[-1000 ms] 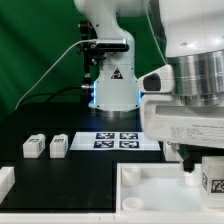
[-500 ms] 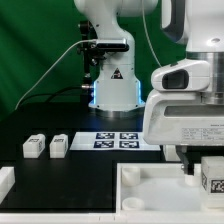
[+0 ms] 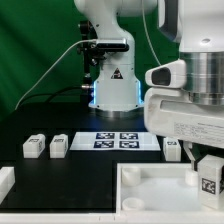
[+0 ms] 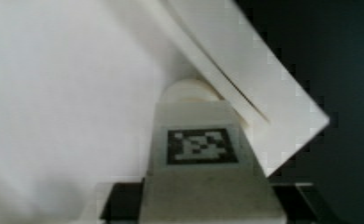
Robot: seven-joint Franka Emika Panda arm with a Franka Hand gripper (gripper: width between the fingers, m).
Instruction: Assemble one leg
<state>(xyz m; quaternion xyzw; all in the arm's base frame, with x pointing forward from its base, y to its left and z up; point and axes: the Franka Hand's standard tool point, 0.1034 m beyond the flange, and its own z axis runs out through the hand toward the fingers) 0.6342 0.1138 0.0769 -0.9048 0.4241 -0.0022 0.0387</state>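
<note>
My gripper [image 3: 207, 164] is shut on a leg [image 3: 210, 177], a small white block with a black-and-white tag. It holds the leg upright over the near right part of the large white tray-like piece [image 3: 150, 186]. In the wrist view the leg [image 4: 200, 140] stands between the two dark fingers [image 4: 126, 202], its far end against the tray's inner corner beside the raised rim [image 4: 250, 75]. Two more legs [image 3: 34, 146] [image 3: 59, 146] lie on the black table at the exterior view's left. Another small tagged block [image 3: 172, 149] shows under the arm.
The marker board [image 3: 120, 139] lies flat in the middle, in front of the robot's base [image 3: 112, 85]. A white part's corner [image 3: 5, 180] shows at the lower left edge. The arm's bulky wrist [image 3: 190, 110] hides the right of the table.
The wrist has turned a little over the tray, and the held leg has risen slightly. The legs on the table have not moved.
</note>
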